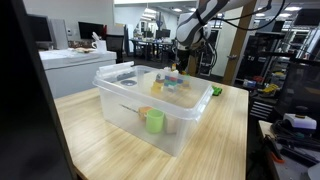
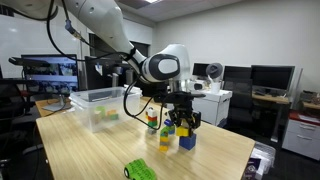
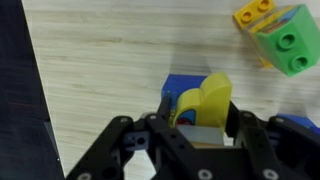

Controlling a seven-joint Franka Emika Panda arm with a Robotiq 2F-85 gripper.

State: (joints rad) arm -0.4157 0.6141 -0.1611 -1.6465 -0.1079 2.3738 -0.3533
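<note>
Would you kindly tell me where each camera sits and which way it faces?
Exterior view: behind the bin, looking across the table at the distant arm and gripper.
Exterior view: at the side of the table, near the gripper, looking across it with the bin at the left; the arm looms large.
Wrist view: looks straight down; fingers grip the yellow block.
Shared: both exterior views show bin, gripper and blocks.

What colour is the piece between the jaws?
Yellow; the piece shows best in the wrist view.
</note>
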